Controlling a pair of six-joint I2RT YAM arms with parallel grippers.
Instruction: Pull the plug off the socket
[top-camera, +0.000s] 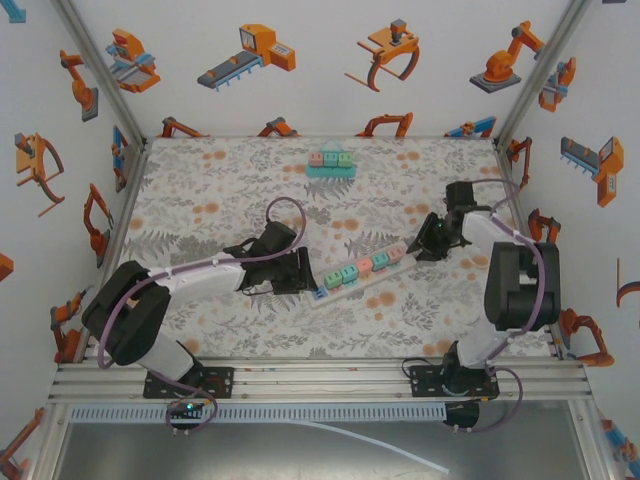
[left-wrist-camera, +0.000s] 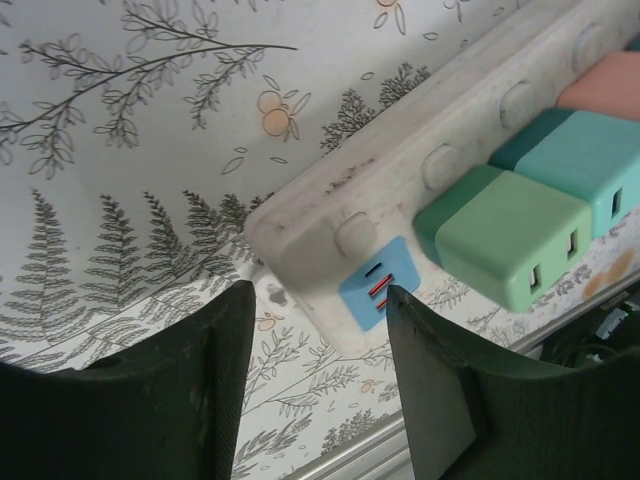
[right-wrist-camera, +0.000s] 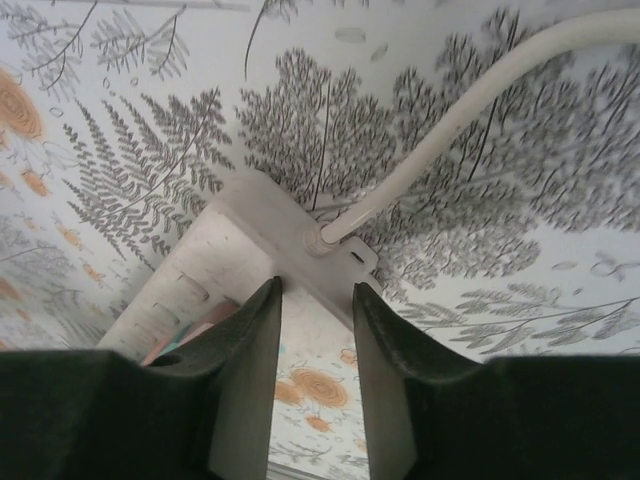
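**Both claws at the strip, empty blue socket between the left fingers**

My left claw sits at one end of the strip, jaws standing partly apart. The blue last socket is empty, right between the fingers. The right finger's tip lies against the socket's edge, while a gap shows between the left finger and the socket. I can't tell from here whether that counts as a grip.

Just past this claw, further along the strip, I see a green plug, then a teal plug, then a pink plug, side by side.

My right claw is at the opposite end, partly open, with the white casing just beyond the fingertips. The cord leaves the strip just ahead of those fingertips and curves away to the claw's upper right across the floral counter.

From overhead, the strip lies diagonally between the two claws. Well beyond both, toward the back wall, a teal block with plugs on it stands alone.
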